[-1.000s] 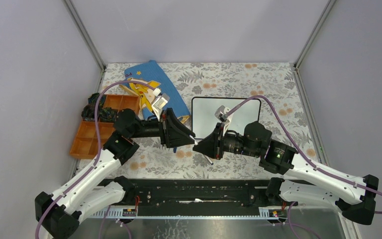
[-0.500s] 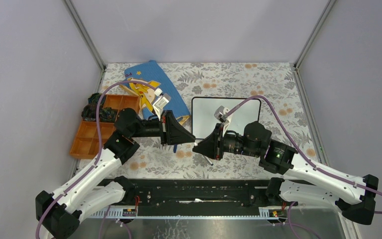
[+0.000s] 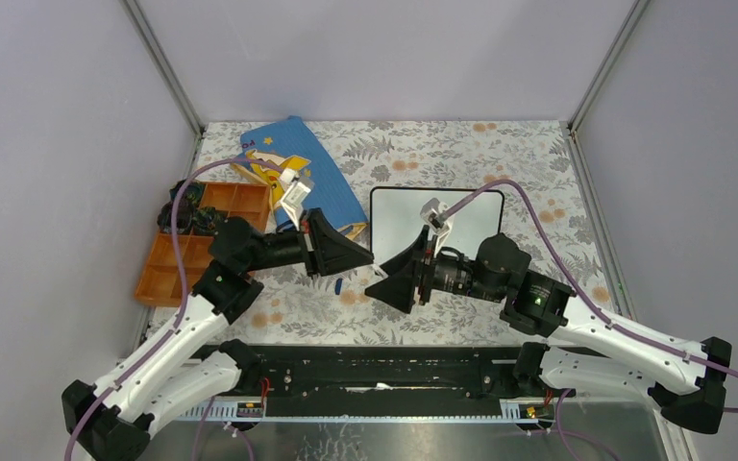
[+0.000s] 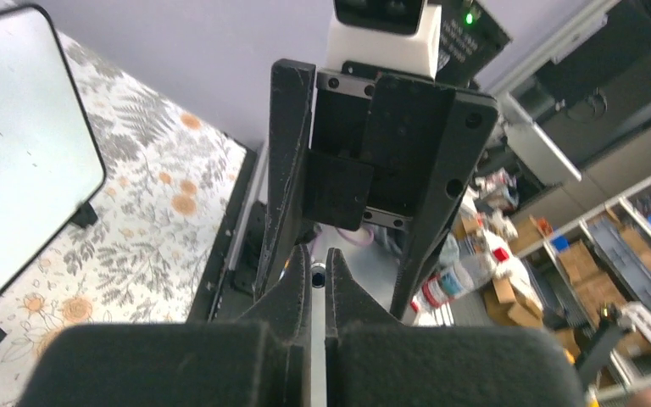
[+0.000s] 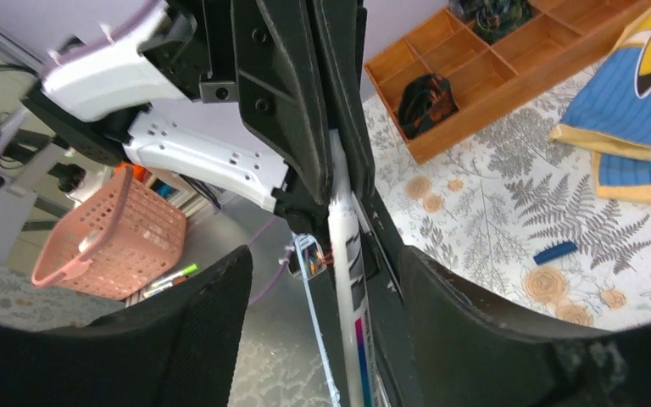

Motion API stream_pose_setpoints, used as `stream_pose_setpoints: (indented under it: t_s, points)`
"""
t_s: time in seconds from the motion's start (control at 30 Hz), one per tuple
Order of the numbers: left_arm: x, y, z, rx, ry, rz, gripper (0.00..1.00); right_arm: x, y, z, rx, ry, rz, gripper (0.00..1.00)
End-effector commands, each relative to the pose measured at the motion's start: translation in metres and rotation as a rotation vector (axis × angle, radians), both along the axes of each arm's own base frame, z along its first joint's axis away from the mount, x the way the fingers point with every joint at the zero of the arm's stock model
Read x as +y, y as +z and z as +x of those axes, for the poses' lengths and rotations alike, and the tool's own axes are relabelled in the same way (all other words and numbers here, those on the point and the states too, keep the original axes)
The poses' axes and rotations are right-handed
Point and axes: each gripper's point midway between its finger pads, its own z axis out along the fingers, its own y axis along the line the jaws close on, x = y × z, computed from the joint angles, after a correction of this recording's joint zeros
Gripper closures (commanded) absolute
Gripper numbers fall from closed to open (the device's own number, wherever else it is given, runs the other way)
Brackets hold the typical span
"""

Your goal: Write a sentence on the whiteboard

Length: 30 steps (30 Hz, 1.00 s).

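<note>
In the top view the left tool (image 3: pixel 360 261) and the right tool (image 3: pixel 377 286) point tip to tip, close together above the floral-patterned counter (image 3: pixel 500 154). The small glossy white whiteboard (image 3: pixel 399 216) with its thin black rounded frame lies flat on the counter just behind the right tool, partly covered by that arm's wrist. A small blue plastic cap (image 3: pixel 338 285) lies on the counter under the left tool's tip. A blue printed cloth (image 3: pixel 293 154) lies beyond the left tool. An orange compartment tray (image 3: pixel 168 269) sits on that arm's outer side.

In the left wrist view the left tool's fingers are pressed nearly together, clamped on a thin white shaft. The right tool stands straight ahead with its jaws wide apart. The whiteboard rests on little black feet off to the left.

In the right wrist view the right tool's padded fingers are spread wide. A white marker pen (image 5: pixel 345 246) with a coloured band runs between them with a gap on each side. Its far end is gripped in the left tool's black fingers. The blue cap lies right of the marker pen, and the tray and cloth are farther on.
</note>
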Motion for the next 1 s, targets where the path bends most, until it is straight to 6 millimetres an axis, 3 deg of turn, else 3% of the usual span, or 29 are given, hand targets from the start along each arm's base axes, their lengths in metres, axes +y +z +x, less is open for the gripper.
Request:
stream_pose_setpoints:
  t_s: [0.0,0.2,0.37,0.57,0.8,0.97]
  points:
    - [0.014,0.034,0.01,-0.012,0.156,-0.168,1.0,-0.006,0.053,0.004,-0.008,-0.053,0.22,0.27]
    - [0.044,0.055,0.02,0.047,0.328,-0.403,1.0,-0.017,0.071,0.013,0.019,-0.129,0.381,0.23]
    - [0.058,0.06,0.029,0.084,0.414,-0.465,1.0,-0.019,0.075,0.028,0.054,-0.211,0.43,0.28]
    - [0.061,0.055,0.031,0.145,0.419,-0.5,1.0,-0.015,0.079,0.045,0.108,-0.279,0.493,0.4]
    - [0.062,0.051,0.029,0.175,0.415,-0.509,1.0,-0.01,0.088,0.055,0.116,-0.311,0.542,0.39]
    - [0.066,0.046,0.033,0.199,0.447,-0.519,1.0,-0.004,0.094,0.056,0.116,-0.294,0.551,0.54]
